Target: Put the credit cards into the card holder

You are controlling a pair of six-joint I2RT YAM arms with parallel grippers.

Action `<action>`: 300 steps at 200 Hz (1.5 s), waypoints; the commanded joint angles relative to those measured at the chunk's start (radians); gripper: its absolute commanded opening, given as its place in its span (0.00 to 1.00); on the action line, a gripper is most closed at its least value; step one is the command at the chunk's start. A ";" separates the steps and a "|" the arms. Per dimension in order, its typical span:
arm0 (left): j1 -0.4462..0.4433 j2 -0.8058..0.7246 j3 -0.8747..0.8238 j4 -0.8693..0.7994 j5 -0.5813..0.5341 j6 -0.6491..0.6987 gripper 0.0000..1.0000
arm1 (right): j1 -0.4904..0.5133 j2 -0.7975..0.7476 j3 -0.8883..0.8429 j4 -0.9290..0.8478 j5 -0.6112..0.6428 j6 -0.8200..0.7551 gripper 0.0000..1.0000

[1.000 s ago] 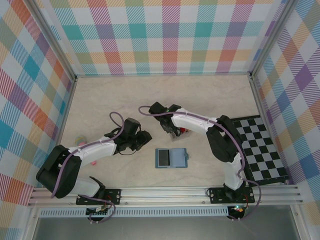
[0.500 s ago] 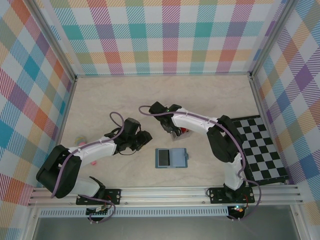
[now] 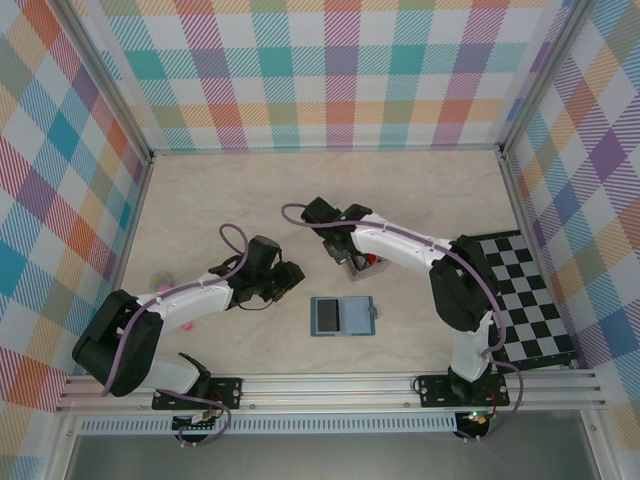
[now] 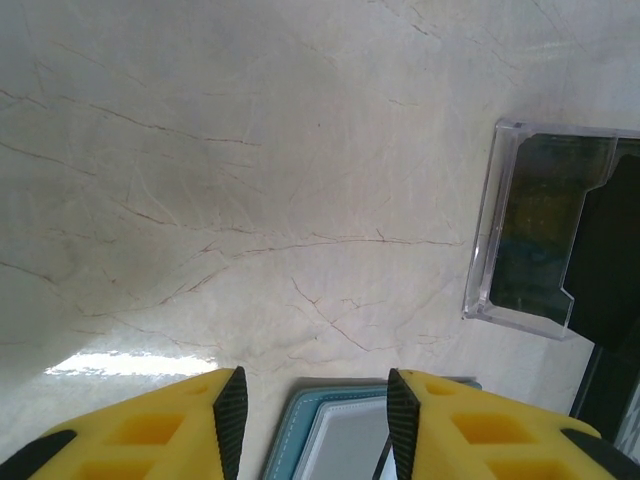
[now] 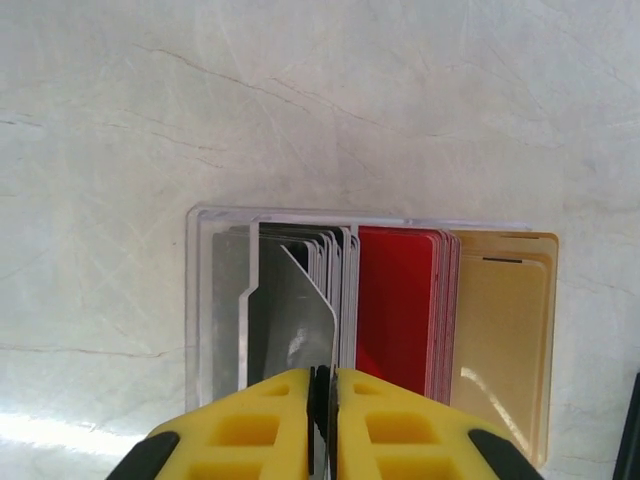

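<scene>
The credit cards [image 5: 400, 300] stand on edge in a clear rack [image 5: 195, 300] on the pale marble table [image 5: 300, 100]. They are sorted by colour: silver-grey and black on one side, red in the middle, gold at the other end.

One silver-grey card [image 5: 300, 320] leans out of the pack toward me, and its near edge runs straight into my right gripper [image 5: 322, 385]. My yellow fingers [image 5: 260, 420] there are drawn in to a thin slit, with that card's edge pinched between them. I am gripping it from directly above the rack.

The card holder [image 3: 343, 316] lies open and flat on the table nearer the arm bases, apart from the rack. Its teal cover faces down and its lighter inside faces up.

My left gripper [image 4: 310, 400] hangs just beside the holder's left edge. Its jaws are partly open and there is nothing between them. Through the gap I see the holder's blue rim below, and the clear rack farther off to the right.

A black-and-white chequered board [image 3: 520, 295] lies at the table's right side, well apart from both grippers.
</scene>
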 commanded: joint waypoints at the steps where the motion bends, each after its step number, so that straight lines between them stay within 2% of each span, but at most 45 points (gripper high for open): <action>1: 0.011 -0.041 -0.022 0.007 0.015 0.010 0.43 | -0.002 -0.079 0.020 -0.049 -0.061 0.037 0.08; 29: 0.011 -0.102 -0.033 0.045 0.031 0.023 0.46 | -0.004 -0.214 -0.019 -0.024 -0.156 0.081 0.06; 48: 0.011 -0.144 -0.034 0.080 0.059 0.036 0.49 | -0.025 -0.339 -0.091 0.042 -0.289 0.120 0.05; 67: 0.011 -0.177 -0.029 0.126 0.113 0.050 0.54 | -0.094 -0.467 -0.203 0.149 -0.519 0.183 0.05; 95: 0.011 -0.183 -0.028 0.280 0.235 0.024 0.61 | -0.264 -0.625 -0.414 0.373 -0.920 0.316 0.05; 117: 0.008 -0.143 -0.014 0.418 0.340 -0.012 0.62 | -0.346 -0.683 -0.522 0.496 -1.109 0.401 0.05; 162: -0.022 -0.058 0.050 0.507 0.437 -0.032 0.61 | -0.409 -0.712 -0.644 0.680 -1.263 0.531 0.05; 192: -0.043 -0.030 0.063 0.531 0.449 -0.039 0.55 | -0.414 -0.706 -0.673 0.754 -1.297 0.579 0.05; 255: -0.055 -0.024 0.063 0.604 0.478 -0.061 0.34 | -0.420 -0.678 -0.683 0.776 -1.316 0.599 0.06; 300: -0.055 -0.042 0.039 0.608 0.480 -0.058 0.08 | -0.421 -0.677 -0.706 0.765 -1.289 0.592 0.07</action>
